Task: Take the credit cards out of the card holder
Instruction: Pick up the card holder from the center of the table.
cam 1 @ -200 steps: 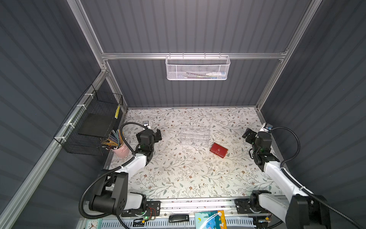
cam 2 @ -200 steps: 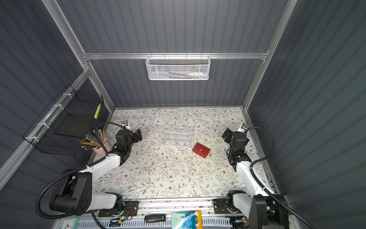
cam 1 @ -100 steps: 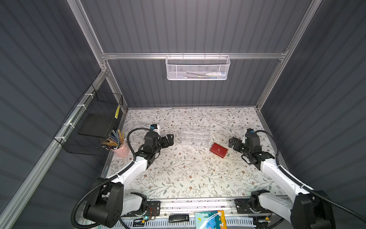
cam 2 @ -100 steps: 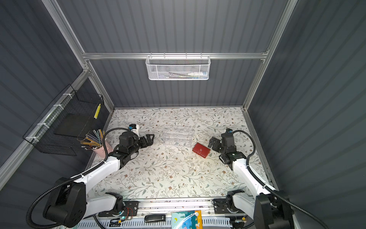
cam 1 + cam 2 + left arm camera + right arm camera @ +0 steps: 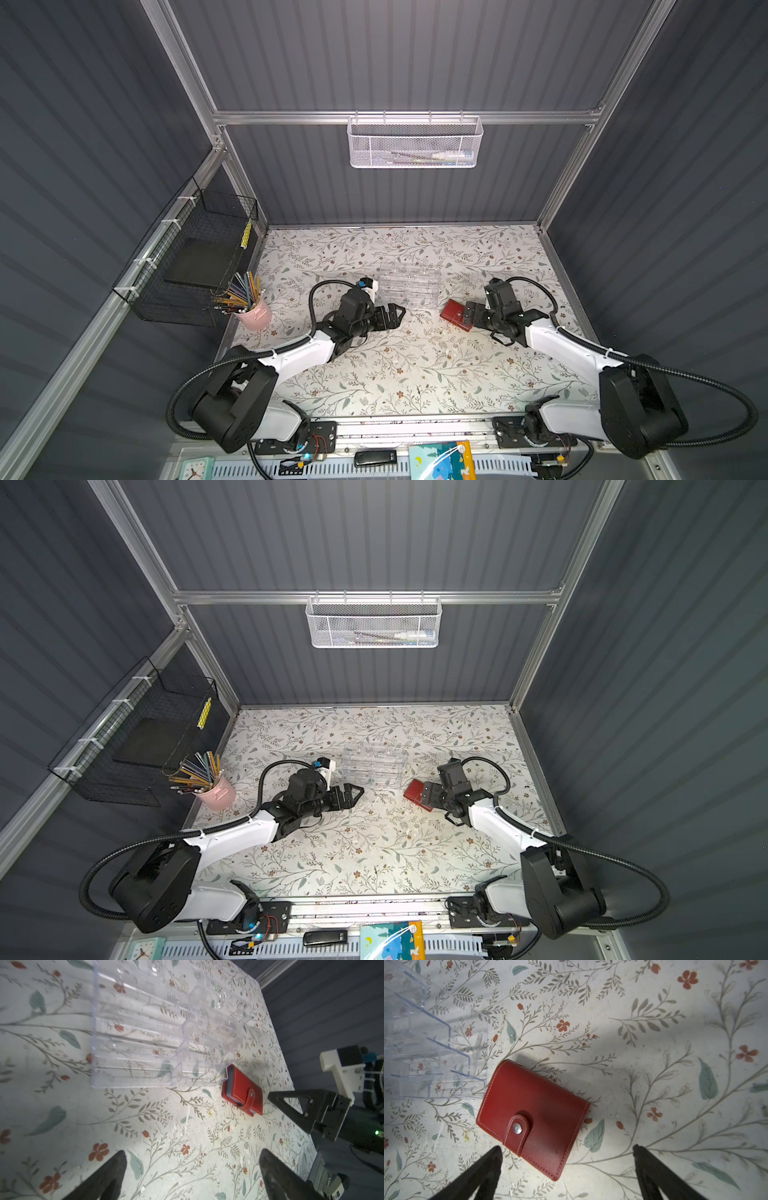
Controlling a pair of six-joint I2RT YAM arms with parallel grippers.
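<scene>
1. The bit that matters: the card holder (image 5: 532, 1118) lies flat on the worktop (image 5: 415, 374), right in front of the right jaws. They're spread wide with nothing in them. In the right wrist view the holder sits ahead of the two tips and more toward one of them, with its strap edge turned toward the jaws.
2. The holder's long side runs slantwise across the gap of the jaws, not square to it. My guess is the wrist needs a twist before any pinch lines up.
3. The right arm (image 5: 557, 345) is clearly the nearer one. The left jaws are also wide open and empty. They point at the holder from well apart, out in front of the clear organizer (image 5: 409, 286).
4. One corner of the holder is just beside the organizer's corner. I can't tell whether they touch.
5. Looks-wise, it's a red leather-like booklet with pale stitching round the rim and soft rounded corners. A strap tab is snapped shut with a shiny metal button. It's closed, so no credit cards on show, just a bluish-grey edge between the covers in the left wrist view.
6. The organizer is hard, glassy, stepped plastic. The worktop has a matte, scuffed floral print.
</scene>
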